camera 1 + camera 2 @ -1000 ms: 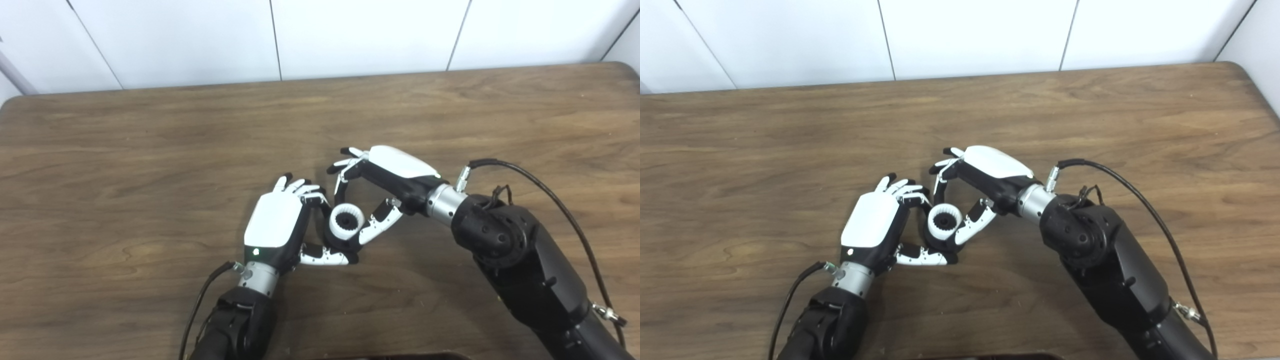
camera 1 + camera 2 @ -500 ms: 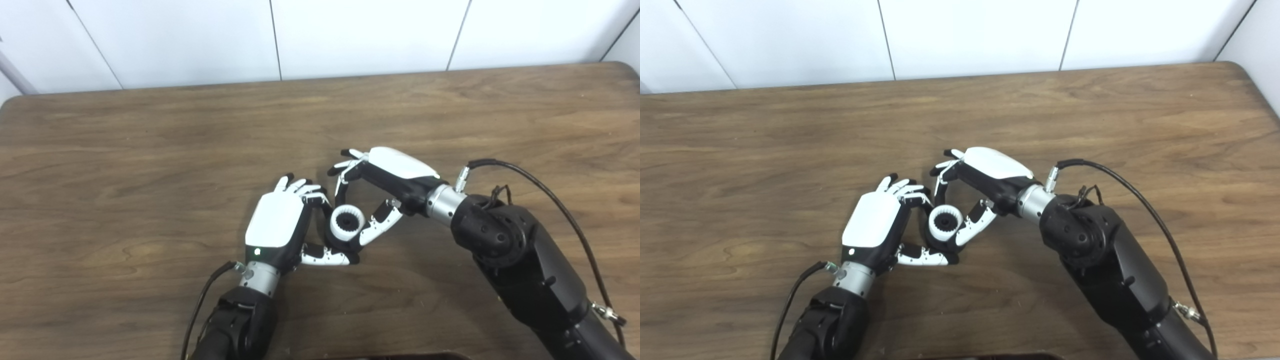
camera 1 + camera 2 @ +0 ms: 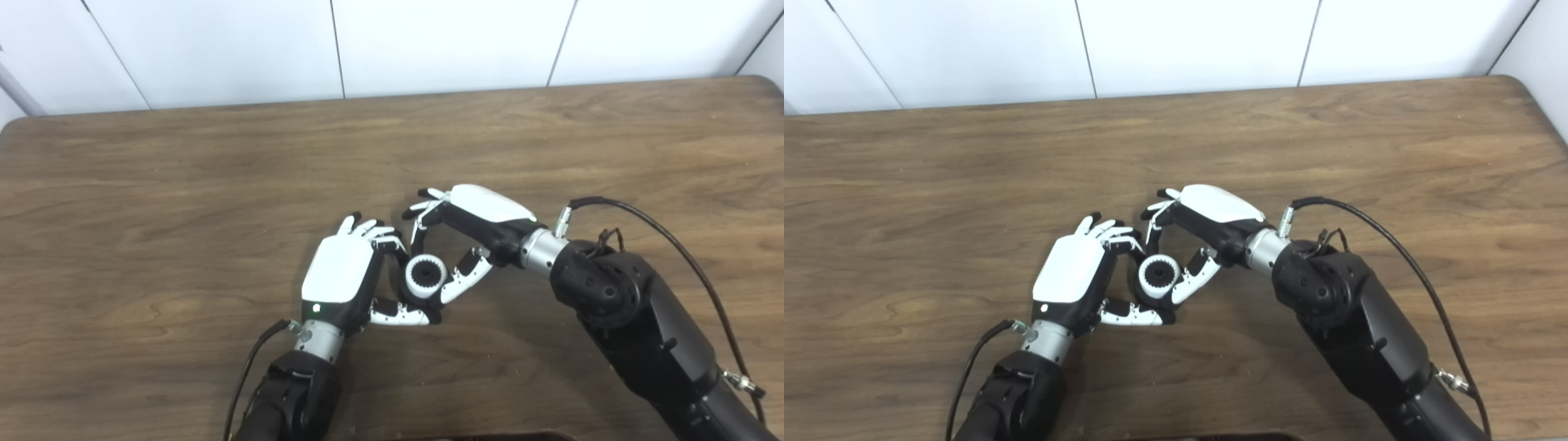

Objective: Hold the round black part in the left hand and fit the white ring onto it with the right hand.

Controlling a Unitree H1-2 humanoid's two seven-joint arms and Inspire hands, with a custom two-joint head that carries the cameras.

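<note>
- Left hand (image 3: pixel 340 277) is clamped on the black part (image 3: pixel 409 295), thumb underneath and fingers curled over it from 10 o'clock.
- Right hand (image 3: pixel 474 229) pinches the ring (image 3: pixel 425 275) between fingers at 12 o'clock and thumb at 3 o'clock.
- The ring sits on the black part, near the table's (image 3: pixel 184 184) middle.

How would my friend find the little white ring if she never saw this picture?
Look at the middle of the brown wooden table, where the left hand and right hand meet. Between their fingers sits the white ring, the only small round white thing with tiny teeth around its dark hole.
</note>
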